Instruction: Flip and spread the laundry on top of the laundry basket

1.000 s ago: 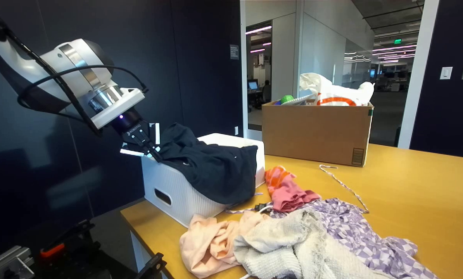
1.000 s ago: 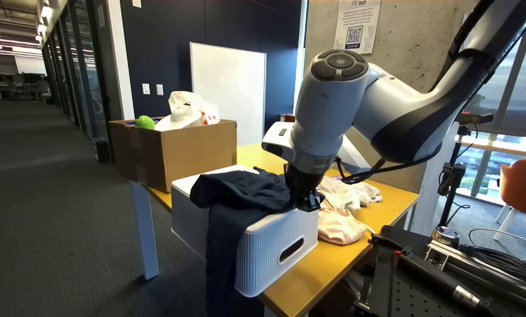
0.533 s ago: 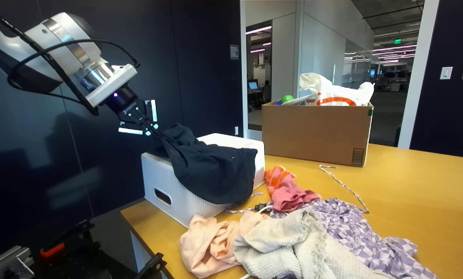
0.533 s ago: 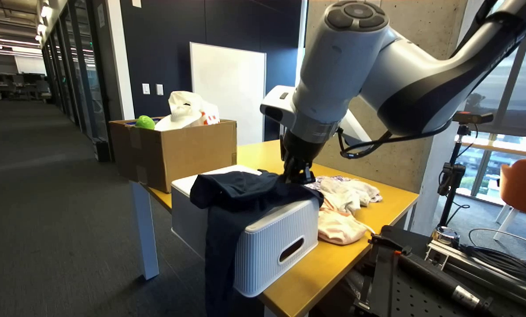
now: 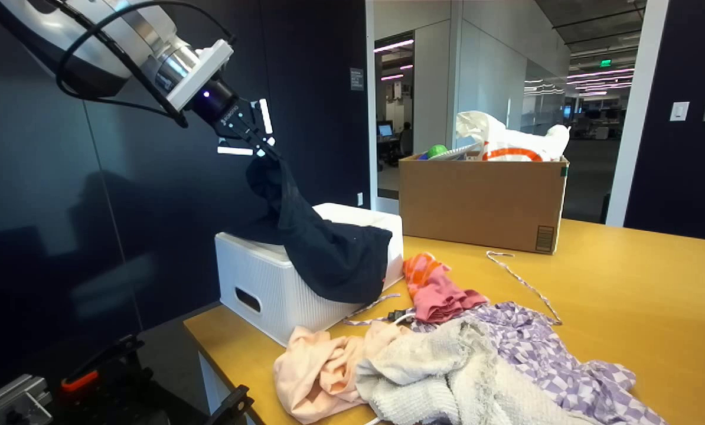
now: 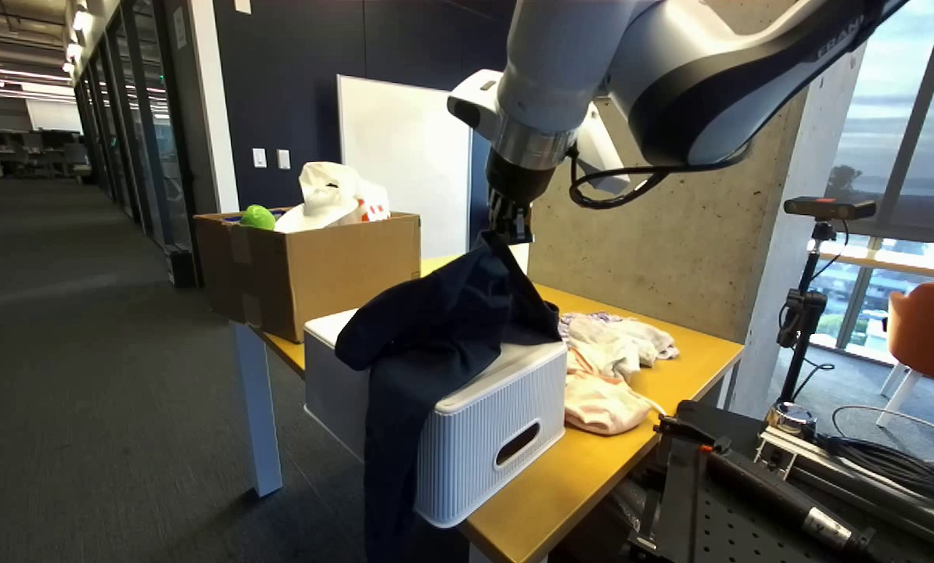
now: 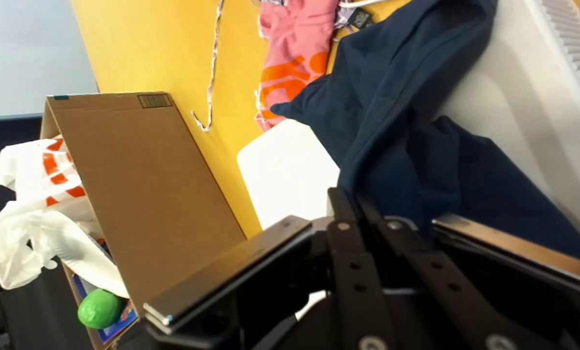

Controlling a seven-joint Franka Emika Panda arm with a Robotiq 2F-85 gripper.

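- We've got the gripper (image 5: 275,156) clamped on some navy cloth (image 5: 336,260).
- Rest slopes down below it onto the white bin (image 6: 467,461), draped crosswise over both long sides.
- We'd probably pull lengthwise next.

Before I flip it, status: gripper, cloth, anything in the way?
Gripper shut on cloth, pinched part held above bin. Rest draped over bin, hanging down both long sides. Possible hindrance: clothes beside bin.
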